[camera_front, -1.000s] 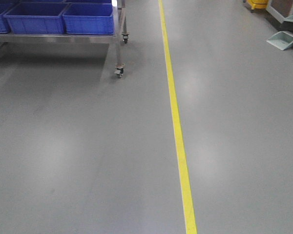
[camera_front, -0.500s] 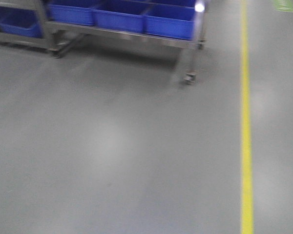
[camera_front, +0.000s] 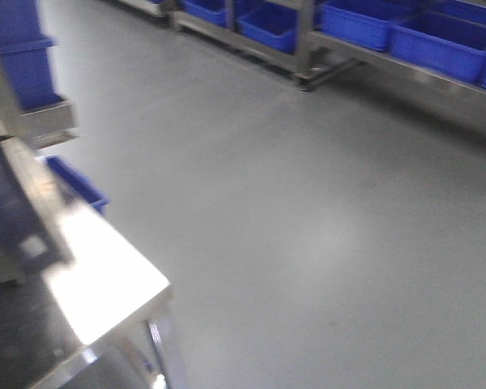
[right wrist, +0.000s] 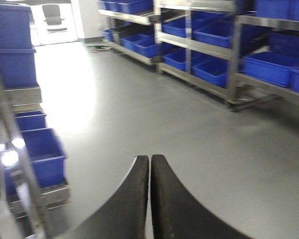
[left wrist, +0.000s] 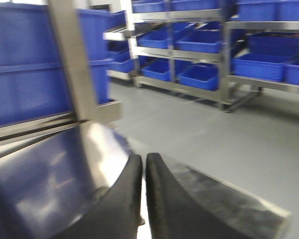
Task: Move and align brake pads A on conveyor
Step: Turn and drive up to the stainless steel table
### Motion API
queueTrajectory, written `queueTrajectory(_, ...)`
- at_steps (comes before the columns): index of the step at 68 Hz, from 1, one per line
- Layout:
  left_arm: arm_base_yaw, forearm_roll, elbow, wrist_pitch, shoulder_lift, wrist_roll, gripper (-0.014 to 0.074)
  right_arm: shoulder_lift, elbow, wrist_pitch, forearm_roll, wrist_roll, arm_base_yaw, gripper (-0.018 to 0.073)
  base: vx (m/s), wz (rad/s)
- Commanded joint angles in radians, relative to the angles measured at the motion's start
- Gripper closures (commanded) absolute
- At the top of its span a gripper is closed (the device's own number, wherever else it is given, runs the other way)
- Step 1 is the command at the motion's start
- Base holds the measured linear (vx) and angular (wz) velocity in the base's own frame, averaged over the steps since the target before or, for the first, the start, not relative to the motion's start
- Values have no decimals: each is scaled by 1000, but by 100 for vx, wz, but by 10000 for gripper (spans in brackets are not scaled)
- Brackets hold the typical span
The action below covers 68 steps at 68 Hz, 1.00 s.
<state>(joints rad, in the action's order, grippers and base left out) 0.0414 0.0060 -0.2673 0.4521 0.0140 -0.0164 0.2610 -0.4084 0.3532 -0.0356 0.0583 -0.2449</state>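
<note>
A blurred brake pad shows at the left of the front view and in the left wrist view. My left gripper (left wrist: 144, 157) is shut with nothing between its black fingers, and it hangs over the corner of a shiny steel table top (left wrist: 65, 174). My right gripper (right wrist: 149, 159) is also shut and empty, above bare grey floor (right wrist: 199, 129). In the front view a dark blurred surface (camera_front: 8, 219) lies behind the steel table edge (camera_front: 97, 275) at the left. I cannot tell whether that surface is the conveyor. All views are smeared by motion.
Steel racks with blue bins (camera_front: 437, 40) line the far right wall, and the same blue bins (right wrist: 209, 69) show in the right wrist view. More blue bins (camera_front: 77, 186) sit low by the table at the left. A steel upright post (left wrist: 72, 64) rises close to the left gripper.
The front view has swung left. The yellow floor line has left the frame, the rack of blue bins has slid to the upper right, and a steel table corner has come in at the left.
</note>
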Motion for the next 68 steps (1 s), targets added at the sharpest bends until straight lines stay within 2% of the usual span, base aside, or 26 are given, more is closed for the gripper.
queueTrajectory(1,-2,-6,-23,-74,12,5,603,10,-26,-76,-4,-3,4,565,4,89)
queueTrajectory(41,-2,-6,-23,-74,12,5,603,10,-26,-76,-4,-3,4,565,2,79)
queueTrajectory(68,-2,-6,-23,-74,12,5,603,10,-26,-76,-4,-3,4,565,4,35)
